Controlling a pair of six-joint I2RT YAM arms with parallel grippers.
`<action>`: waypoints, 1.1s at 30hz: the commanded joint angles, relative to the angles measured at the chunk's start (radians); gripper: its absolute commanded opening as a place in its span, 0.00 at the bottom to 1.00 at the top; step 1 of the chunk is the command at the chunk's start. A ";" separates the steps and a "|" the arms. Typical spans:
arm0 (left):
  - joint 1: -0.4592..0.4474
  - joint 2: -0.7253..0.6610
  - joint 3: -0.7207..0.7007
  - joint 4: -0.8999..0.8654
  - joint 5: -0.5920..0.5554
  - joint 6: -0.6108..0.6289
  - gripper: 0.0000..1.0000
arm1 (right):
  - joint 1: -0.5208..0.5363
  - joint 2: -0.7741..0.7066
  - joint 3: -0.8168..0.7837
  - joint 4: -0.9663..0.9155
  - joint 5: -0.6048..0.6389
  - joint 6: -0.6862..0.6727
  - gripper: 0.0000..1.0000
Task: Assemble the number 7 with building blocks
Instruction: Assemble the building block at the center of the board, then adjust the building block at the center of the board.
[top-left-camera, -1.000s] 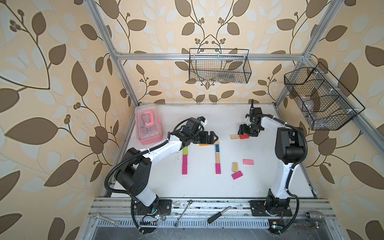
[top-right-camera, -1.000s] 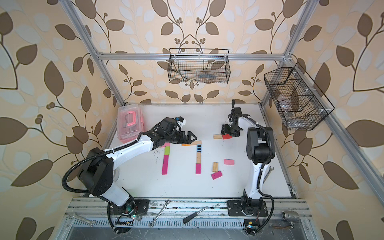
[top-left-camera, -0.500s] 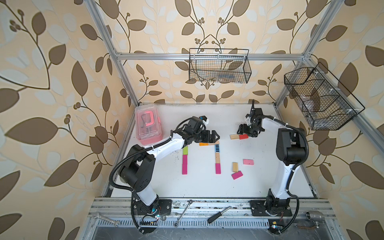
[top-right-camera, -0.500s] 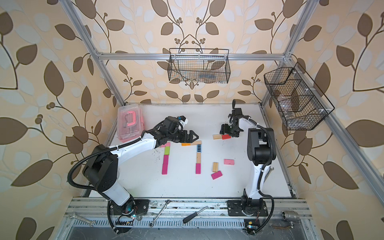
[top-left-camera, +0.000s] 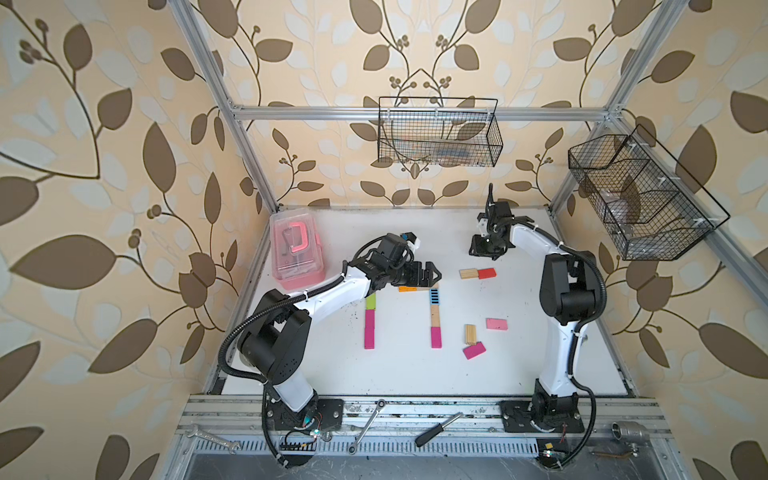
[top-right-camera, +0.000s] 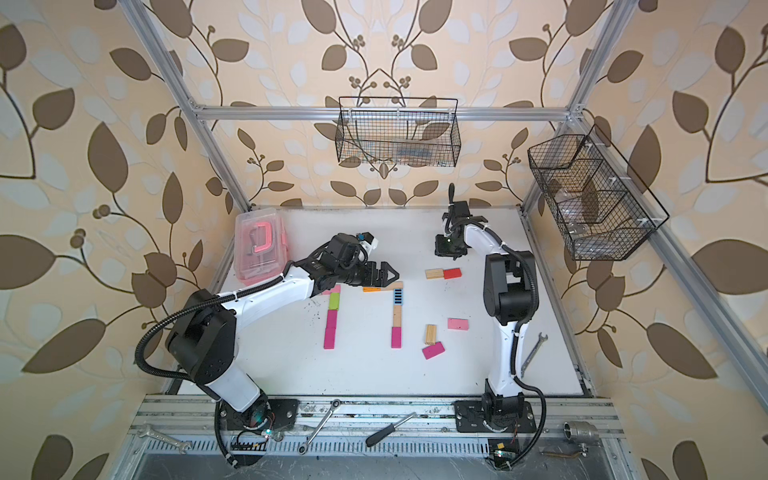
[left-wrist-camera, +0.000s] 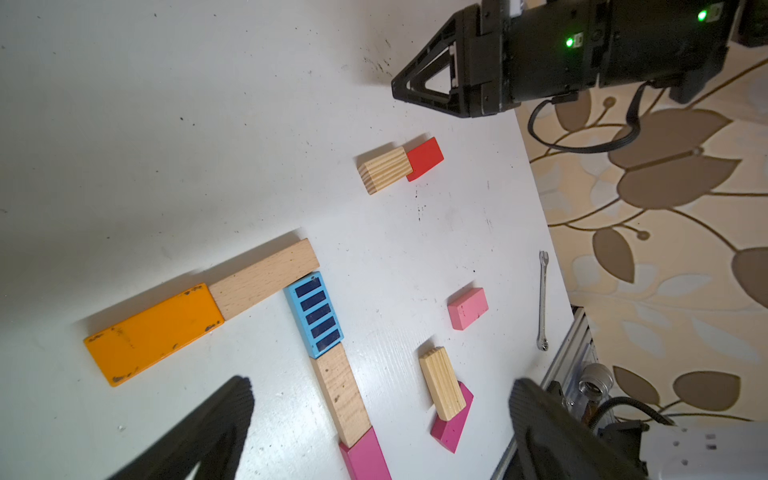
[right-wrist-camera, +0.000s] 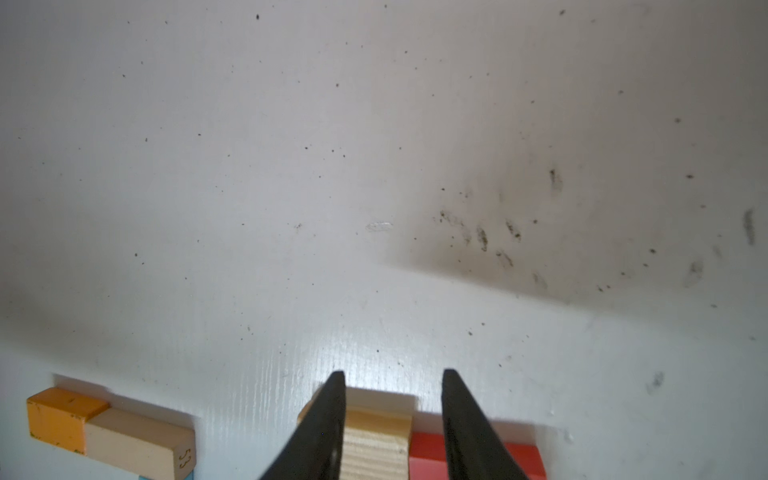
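Note:
A bar of an orange block (left-wrist-camera: 153, 332) and a plain wood block (left-wrist-camera: 264, 278) meets a column of a blue striped block (left-wrist-camera: 316, 313), a wood block (top-left-camera: 434, 316) and a magenta block (top-left-camera: 436, 336). My left gripper (left-wrist-camera: 380, 381) hovers wide open over this corner, holding nothing. A lime green block (top-left-camera: 371, 302) tops a second column of magenta blocks (top-left-camera: 370, 334). A wood block (top-left-camera: 468, 273) and a red block (top-left-camera: 486, 273) lie end to end. My right gripper (right-wrist-camera: 394, 374) hangs above and behind them, its fingers narrowly apart and empty.
Loose to the right lie a wood block (top-left-camera: 470, 333) leaning on a magenta one (top-left-camera: 474, 350), and a pink one (top-left-camera: 496, 323). A pink plastic box (top-left-camera: 297, 249) stands at the back left. A wrench (top-right-camera: 532, 353) lies near the table's right edge.
My right gripper has lifted off the wood and red pair toward the back, and its fingers have drawn closer together. The left gripper has barely shifted.

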 joint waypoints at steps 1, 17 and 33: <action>-0.003 -0.076 -0.014 -0.009 -0.028 0.022 0.99 | 0.005 0.050 0.045 -0.060 0.019 -0.015 0.31; -0.003 -0.110 -0.039 -0.024 -0.056 0.034 0.99 | 0.017 0.050 -0.025 -0.062 0.022 -0.028 0.13; -0.003 -0.110 -0.043 -0.022 -0.054 0.031 0.99 | 0.018 -0.025 -0.153 -0.028 0.046 -0.028 0.12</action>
